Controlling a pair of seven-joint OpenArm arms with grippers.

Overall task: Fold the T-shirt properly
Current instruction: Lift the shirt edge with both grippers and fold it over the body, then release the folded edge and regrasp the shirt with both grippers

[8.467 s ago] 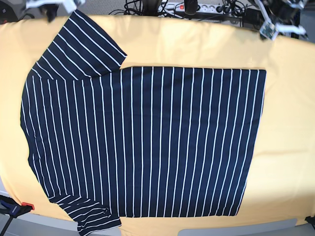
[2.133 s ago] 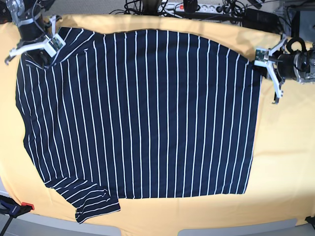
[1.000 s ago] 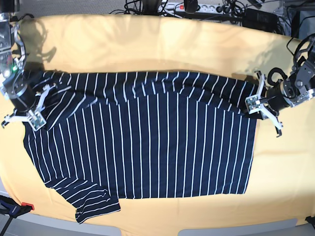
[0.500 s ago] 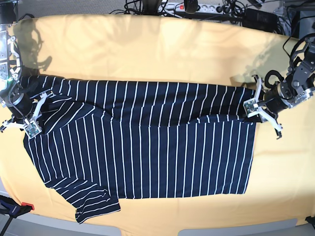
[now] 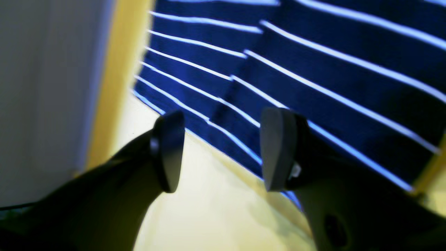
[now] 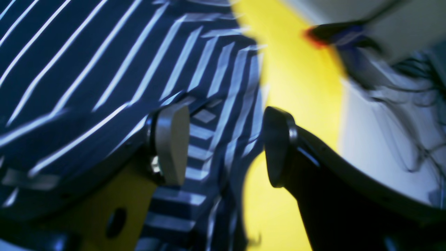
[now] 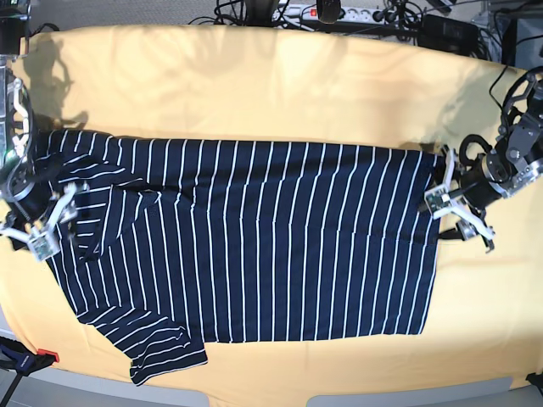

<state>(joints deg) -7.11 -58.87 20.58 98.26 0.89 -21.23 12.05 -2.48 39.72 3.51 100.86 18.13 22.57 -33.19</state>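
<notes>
The navy T-shirt [image 7: 271,246] with thin white stripes lies on the table, its far part folded over toward the near side. One sleeve [image 7: 161,352] sticks out at the near left. My left gripper [image 7: 450,208] is at the shirt's right edge, well above the cloth. In the left wrist view the left gripper [image 5: 221,151] stands open over the layered hem of the T-shirt [image 5: 313,69], holding nothing. My right gripper [image 7: 53,222] is at the shirt's left edge. In the right wrist view the right gripper [image 6: 223,146] is open above rumpled fabric of the T-shirt [image 6: 87,69].
A yellow-orange cloth [image 7: 280,85] covers the whole table. A power strip and cables [image 7: 339,13] lie behind the far edge. A blue clamp with a red tip [image 7: 25,360] grips the near left corner; the clamp [image 6: 334,33] also shows in the right wrist view.
Both grippers drew the shirt's far edge toward the near side, laying it over the body. Both then went from shut to open and let the fabric go.
</notes>
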